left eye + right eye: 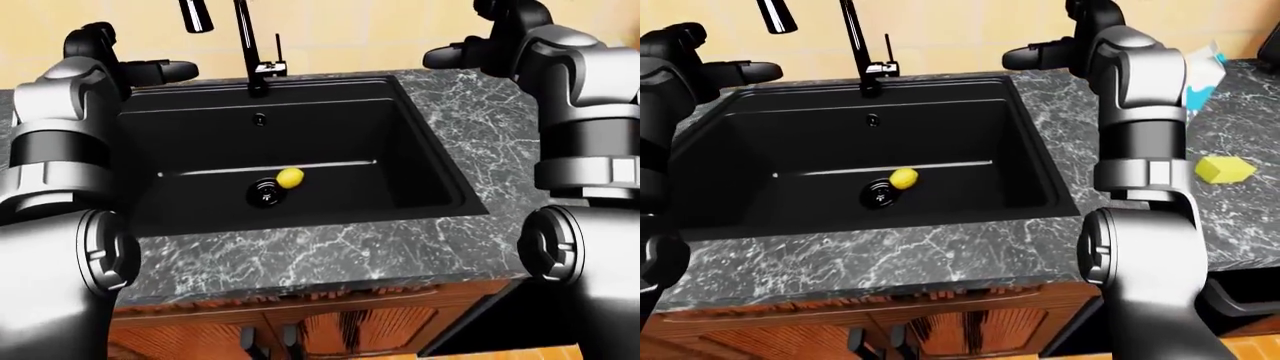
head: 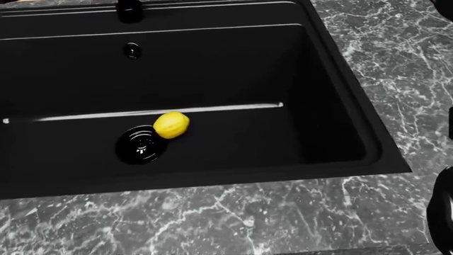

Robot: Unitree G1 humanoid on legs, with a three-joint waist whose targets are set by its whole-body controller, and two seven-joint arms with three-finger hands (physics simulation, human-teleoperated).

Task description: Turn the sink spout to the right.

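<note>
The black faucet (image 1: 245,45) rises from the top rim of the black sink (image 1: 430,142), and its spout tip (image 1: 195,15) points toward the view's upper left. Only the faucet base (image 2: 129,9) shows in the head view. My left hand (image 1: 165,73) hovers open over the sink's top-left corner, left of the faucet and apart from it. Open as well, my right hand (image 1: 1035,56) is above the counter at the sink's top right, clear of the faucet. Neither hand holds anything.
A lemon (image 2: 171,125) lies in the basin beside the round drain (image 2: 142,144). Dark marble counter (image 2: 396,64) surrounds the sink. On the right counter lie a yellow sponge (image 1: 1225,169) and a blue-white carton (image 1: 1205,71). Wooden cabinet doors (image 1: 340,330) sit below.
</note>
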